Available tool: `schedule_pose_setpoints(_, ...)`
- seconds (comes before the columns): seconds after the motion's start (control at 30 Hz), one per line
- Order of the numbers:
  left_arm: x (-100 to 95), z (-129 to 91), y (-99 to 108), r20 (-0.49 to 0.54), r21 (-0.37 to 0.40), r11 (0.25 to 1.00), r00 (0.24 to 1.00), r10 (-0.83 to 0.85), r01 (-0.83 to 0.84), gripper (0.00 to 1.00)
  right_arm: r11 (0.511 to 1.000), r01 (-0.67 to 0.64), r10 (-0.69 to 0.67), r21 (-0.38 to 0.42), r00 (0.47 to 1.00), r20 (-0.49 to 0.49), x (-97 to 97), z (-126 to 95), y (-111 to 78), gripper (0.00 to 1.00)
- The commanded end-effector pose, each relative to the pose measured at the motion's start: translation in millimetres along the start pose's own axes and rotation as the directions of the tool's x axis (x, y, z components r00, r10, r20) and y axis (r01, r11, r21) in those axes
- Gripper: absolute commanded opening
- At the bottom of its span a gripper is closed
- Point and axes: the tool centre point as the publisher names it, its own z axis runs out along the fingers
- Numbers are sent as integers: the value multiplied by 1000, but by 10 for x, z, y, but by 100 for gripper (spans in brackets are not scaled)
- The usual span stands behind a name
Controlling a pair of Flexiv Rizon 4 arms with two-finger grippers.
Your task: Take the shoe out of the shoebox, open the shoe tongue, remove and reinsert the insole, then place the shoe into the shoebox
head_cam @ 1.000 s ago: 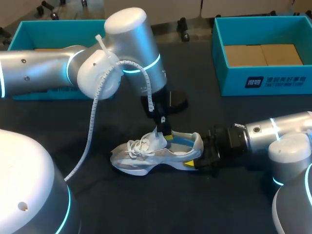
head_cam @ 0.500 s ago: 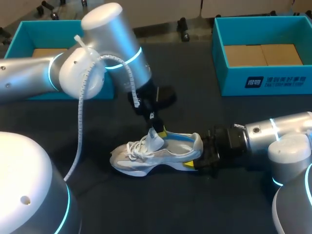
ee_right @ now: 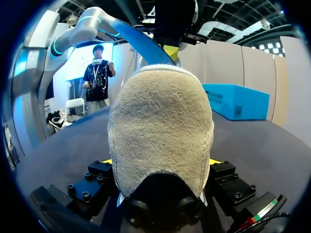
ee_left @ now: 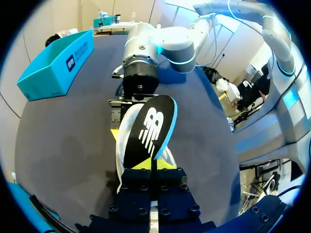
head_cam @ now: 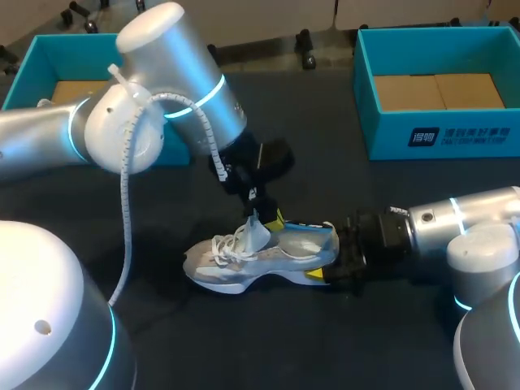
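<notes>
Currently on the insole step, I'd judge. The grey-and-white running shoe w/ white laces (head_cam: 244, 262) lies on the dark table (head_cam: 341, 175), toe twd my left side, well apart from the teal cardboard shoebox (head_cam: 390, 134) at far right.

R gripper (head_cam: 329, 256) is clamped on the beige suede heel, one yellow tip each side, as the R wrist view shows. L gripper (ee_left: 151, 167) is closed narrow, pinching the side edge, near the middle, of the thin black foam insole w/ blue edge (ee_left: 148, 131). It sits just above the laces and tongue. The insole slants from that pinch over the shoe's opening twd the heel. Can't tell if any of it is inside.

To do this well, imo:
- keep R clamp firm so the shoe can't slide or tip
- move L along the shoe's long axis, no sideways twist, so the foam doesn't buckle
- keep the pinch clear of laces & tongue; a snag would drag the shoe
</notes>
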Motion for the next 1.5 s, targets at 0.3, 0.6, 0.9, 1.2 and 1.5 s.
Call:
schedule_pose_setpoints(0.3, 24, 59, -40, 90, -15, 1000, 996, 2, -1, 43, 1000, 0, 0, 4, 1000, 2, 7, 20, -2, 0)
schedule_pose_setpoints(0.6, 122, -32, -90, 130, -11, 998, 989, 66, -65, 43, 1000, 0, 0, 4, 1000, 2, 7, 20, -2, 0)
schedule_pose_setpoints(0.9, 228, 36, -131, 210, -16, 994, 972, 105, -104, 42, 1000, 0, 0, 4, 1000, 2, 7, 20, -2, 0)
schedule_pose_setpoints(1.2, 303, 98, -136, 326, -2, 990, 936, 131, -138, 39, 1000, 0, 0, 4, 1000, 2, 7, 20, -2, 0)
schedule_pose_setpoints(1.5, 310, 171, -224, 381, -17, 987, 911, 154, -160, 38, 1000, 0, 0, 4, 1000, 2, 7, 20, -2, 0)
